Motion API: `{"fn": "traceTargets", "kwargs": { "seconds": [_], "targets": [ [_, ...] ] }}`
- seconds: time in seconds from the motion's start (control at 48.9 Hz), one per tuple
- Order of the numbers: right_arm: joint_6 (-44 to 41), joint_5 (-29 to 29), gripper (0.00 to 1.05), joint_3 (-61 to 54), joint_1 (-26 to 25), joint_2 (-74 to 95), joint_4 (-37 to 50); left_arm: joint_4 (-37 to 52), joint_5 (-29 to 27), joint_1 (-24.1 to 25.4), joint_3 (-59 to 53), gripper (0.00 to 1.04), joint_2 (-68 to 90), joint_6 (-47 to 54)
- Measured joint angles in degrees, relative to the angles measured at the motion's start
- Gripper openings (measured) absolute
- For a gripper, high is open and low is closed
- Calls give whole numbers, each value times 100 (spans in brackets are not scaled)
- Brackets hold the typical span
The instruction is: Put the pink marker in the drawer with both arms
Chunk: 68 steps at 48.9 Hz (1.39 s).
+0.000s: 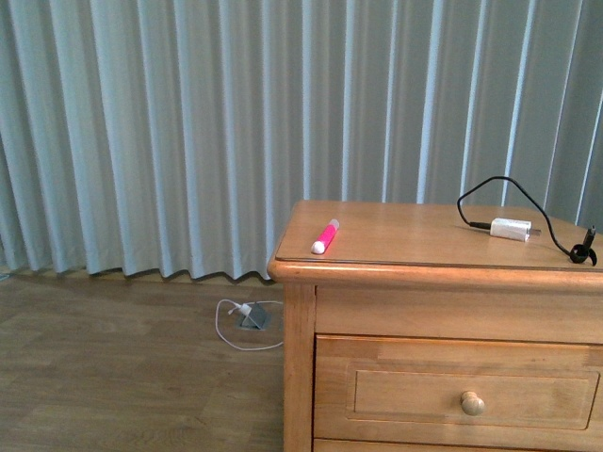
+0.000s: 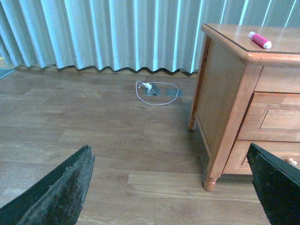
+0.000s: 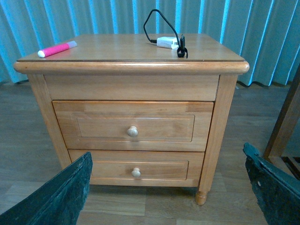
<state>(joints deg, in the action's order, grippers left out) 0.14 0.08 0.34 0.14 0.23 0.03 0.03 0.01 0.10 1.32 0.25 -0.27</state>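
A honey-coloured wooden cabinet (image 1: 424, 243) fills the lower right of the front view. On its flat top the pink marker (image 1: 325, 236) lies near the left front corner. Well apart from it, toward the right, sits a white charger plug (image 1: 510, 229) with its black cable (image 1: 504, 178) looping upward. On the wood floor (image 1: 113, 367), left of the cabinet, a white cord (image 1: 229, 337) curls.

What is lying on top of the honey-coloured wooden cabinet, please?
A bright pink marker with a white cap lies near its left front corner, and a white charger plug with its black cable lies further right. Both drawers are shut, so their insides are hidden.
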Motion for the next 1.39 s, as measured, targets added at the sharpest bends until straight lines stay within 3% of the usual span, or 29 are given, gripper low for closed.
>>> {"fn": "traceTargets", "kwargs": {
  "seconds": [1.085, 1.187, 1.29, 1.392],
  "targets": [
    [0, 0, 96, 0, 0, 0, 0, 0, 0, 0, 0, 99, 0, 0],
    [474, 348, 96, 284, 87, 660, -811, 0, 2, 0, 0, 99, 0, 0],
    [684, 341, 96, 306, 188, 1541, -459, 0, 0, 0, 0, 99, 0, 0],
    [715, 284, 96, 496, 273, 2605, 468, 0, 0, 0, 0, 99, 0, 0]
  ]
}}
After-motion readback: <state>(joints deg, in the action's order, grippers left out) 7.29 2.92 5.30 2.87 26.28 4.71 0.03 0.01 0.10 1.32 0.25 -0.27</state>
